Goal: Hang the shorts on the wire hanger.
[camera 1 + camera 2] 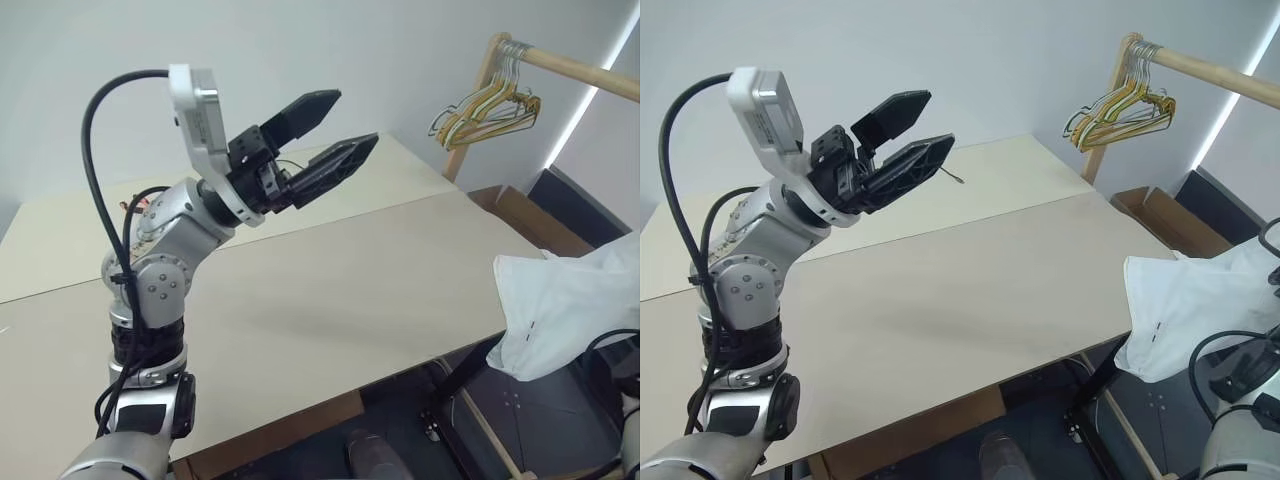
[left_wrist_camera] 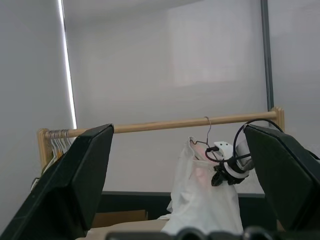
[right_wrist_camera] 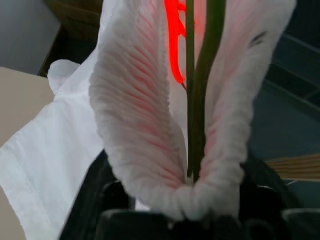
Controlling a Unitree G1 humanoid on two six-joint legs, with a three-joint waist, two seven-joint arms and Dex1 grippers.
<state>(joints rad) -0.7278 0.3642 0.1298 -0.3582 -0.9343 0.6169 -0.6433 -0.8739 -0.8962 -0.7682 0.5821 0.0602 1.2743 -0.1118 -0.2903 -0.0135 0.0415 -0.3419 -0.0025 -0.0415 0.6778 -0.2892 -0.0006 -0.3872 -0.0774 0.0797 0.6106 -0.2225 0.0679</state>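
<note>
The left arm rises from the near-left part of the desk (image 1: 330, 300), bent at the elbow, with the wrist turned so that the left tool (image 1: 335, 135) points up and toward the right, above the far half of the desk. Its two black fingers (image 1: 305, 110) stand wide apart and nothing is between them.

In the left wrist view, the shorts (image 2: 202, 200) hang beyond the right edge of the desk, on the wire hanger (image 2: 207, 131), whose hook sits over the wooden rail (image 2: 165, 124). The right tool (image 2: 227, 167) is just beside the top of the shorts, near the hanger. From the head camera the shorts (image 1: 570, 310) show as white cloth hanging past the right edge of the desk.

In the right wrist view the gathered waistband of the shorts (image 3: 150, 125) lies folded between the fingers of the right tool, with the thin grey-olive wire (image 3: 197, 100) running up through the fold and a pink-red patch behind it. The fingers are mostly hidden under the cloth, so I cannot tell if the right tool is gripping the shorts or is open.

A bunch of yellow and pale hangers (image 1: 490, 110) hangs at the end of the rail, behind the far-right corner of the desk.
</note>
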